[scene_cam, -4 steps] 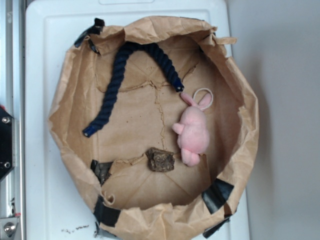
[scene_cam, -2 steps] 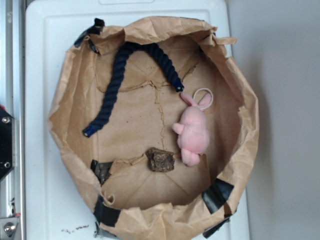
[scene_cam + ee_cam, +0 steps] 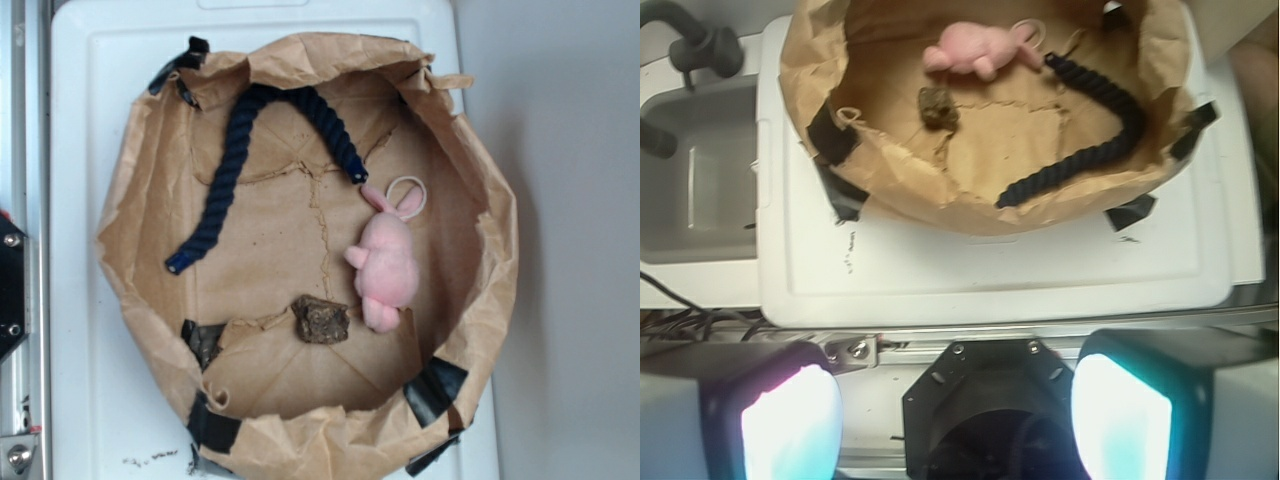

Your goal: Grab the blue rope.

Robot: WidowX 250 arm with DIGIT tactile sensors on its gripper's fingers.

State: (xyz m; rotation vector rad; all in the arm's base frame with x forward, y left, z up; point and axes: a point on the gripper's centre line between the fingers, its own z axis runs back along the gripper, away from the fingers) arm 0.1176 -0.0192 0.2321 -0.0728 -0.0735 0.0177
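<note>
Navy rope, exterior: the blue rope (image 3: 232, 165) lay in the paper bag (image 3: 140, 170), arched; one capped end pointed lower left, the other toward the pink bunny (image 3: 385, 265).
Rope, wrist: it (image 3: 1095, 150) curved along the bag's right side.
Fingers (image 3: 955, 415): apart, empty, over the desk's (image 3: 990, 275) edge.

A: Item, legible text: any lettering, labels, brands or numbers?

B: None recorded. Small dark marks on the white desk (image 3: 150, 461), lower left of the exterior view, are too small to read as writing.
</note>
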